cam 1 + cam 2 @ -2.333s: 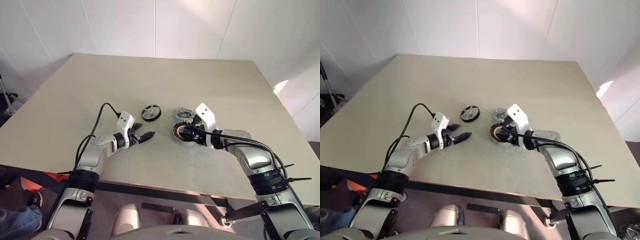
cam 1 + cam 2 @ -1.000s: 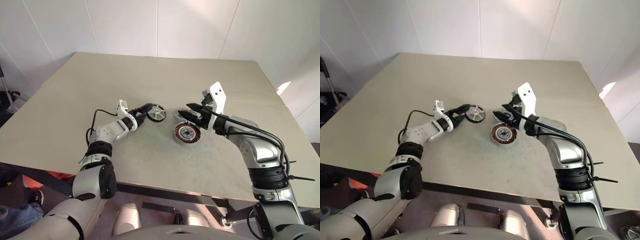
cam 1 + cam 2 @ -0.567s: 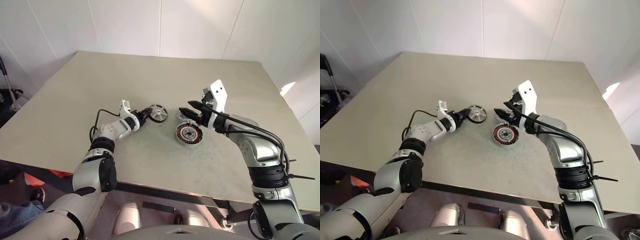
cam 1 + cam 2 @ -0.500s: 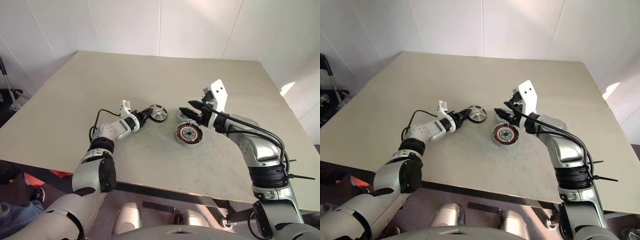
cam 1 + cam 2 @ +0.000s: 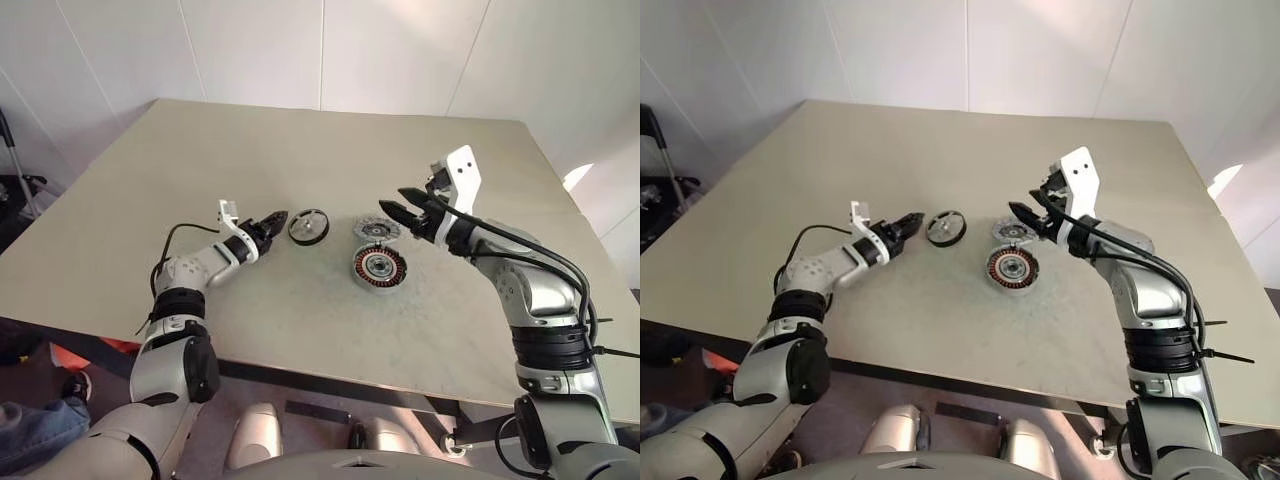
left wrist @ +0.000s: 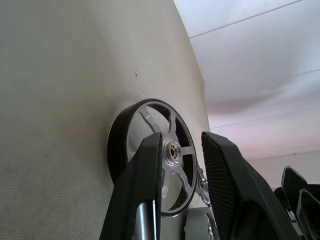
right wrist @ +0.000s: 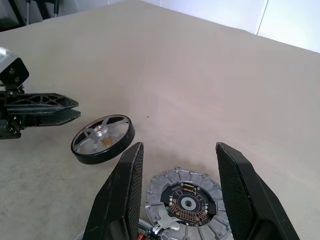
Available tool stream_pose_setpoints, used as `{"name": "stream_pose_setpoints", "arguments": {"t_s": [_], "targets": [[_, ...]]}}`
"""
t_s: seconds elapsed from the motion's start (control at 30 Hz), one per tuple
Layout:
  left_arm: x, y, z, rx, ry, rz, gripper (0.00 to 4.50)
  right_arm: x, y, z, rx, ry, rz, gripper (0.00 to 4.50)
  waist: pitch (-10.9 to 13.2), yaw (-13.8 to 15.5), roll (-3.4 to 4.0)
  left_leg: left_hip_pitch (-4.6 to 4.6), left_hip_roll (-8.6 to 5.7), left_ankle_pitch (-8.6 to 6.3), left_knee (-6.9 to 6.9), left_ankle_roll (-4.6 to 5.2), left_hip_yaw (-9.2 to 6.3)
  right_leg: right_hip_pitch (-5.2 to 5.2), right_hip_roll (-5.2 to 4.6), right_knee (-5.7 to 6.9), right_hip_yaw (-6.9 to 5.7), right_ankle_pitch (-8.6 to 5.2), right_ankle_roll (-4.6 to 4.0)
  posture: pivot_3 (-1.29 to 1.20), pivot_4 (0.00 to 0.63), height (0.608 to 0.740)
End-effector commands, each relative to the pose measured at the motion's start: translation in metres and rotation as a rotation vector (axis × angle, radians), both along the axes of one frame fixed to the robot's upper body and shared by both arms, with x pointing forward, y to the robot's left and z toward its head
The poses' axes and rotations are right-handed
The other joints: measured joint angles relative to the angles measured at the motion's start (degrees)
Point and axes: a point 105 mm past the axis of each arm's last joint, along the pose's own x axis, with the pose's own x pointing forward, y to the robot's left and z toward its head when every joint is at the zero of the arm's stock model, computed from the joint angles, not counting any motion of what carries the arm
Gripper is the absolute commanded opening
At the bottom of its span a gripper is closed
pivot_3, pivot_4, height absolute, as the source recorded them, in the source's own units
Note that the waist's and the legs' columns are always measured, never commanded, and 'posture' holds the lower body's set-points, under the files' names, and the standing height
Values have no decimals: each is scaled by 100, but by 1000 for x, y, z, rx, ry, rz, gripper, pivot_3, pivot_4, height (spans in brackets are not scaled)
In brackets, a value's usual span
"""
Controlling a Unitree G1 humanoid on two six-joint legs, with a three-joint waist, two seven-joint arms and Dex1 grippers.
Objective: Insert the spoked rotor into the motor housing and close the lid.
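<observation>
The spoked rotor (image 5: 308,226) lies flat on the bench (image 5: 300,150), left of the lid (image 5: 376,231) and well apart from it. The motor housing (image 5: 379,267) lies just nearer than the lid, touching or almost touching it. The left claw (image 5: 268,224) is just left of the rotor, fingers nearly together and empty. The right claw (image 5: 400,208) hovers right of the lid, fingers apart and empty.
</observation>
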Motion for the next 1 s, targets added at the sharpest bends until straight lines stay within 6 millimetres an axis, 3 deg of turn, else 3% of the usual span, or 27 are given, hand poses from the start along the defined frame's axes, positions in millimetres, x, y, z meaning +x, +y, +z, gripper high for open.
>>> {"name": "stream_pose_setpoints", "arguments": {"t_s": [0.03, 0.4, 0.53, 0.7, 1.0], "targets": [[5, -1, 4, 28, -13, 8, 1287, 2, -2, 20, 3, -75, -8, 2579, 0, 0, 0, 0, 0, 2, 0, 2, 0, 0, 0, 0, 0, 0, 0, 0, 0, 740], [6, -2, -2, 107, -26, 10, 1287, 2, -3, 16, -5, -69, -18, 2579, 0, -2, 0, 0, 0, 2, 0, 3, 0, -1, 0, 0, 0, 0, 0, 0, 0, 740], [5, -13, 18, 243, -252, -31, 1287, 2, -1, 17, 1, -71, -12, 2579, 0, 3, 0, -1, 0, 2, 0, 3, -1, 0, -1, -1, 0, 0, 1, 0, 0, 740], [-1, -13, 26, 196, -280, -54, 1287, 1, -1, 16, 0, -67, -9, 2579, 0, -9, 0, -3, 1, 4, -1, 4, 0, -5, 0, 2, 0, 0, 0, 0, 0, 740], [-10, 4, 15, 129, -204, -26, 1287, 1, -1, 15, -5, -60, -4, 2579, 0, -8, 0, -2, 1, 3, 1, 4, 1, -3, 0, 4, 0, 0, -1, 0, 0, 740]]}}
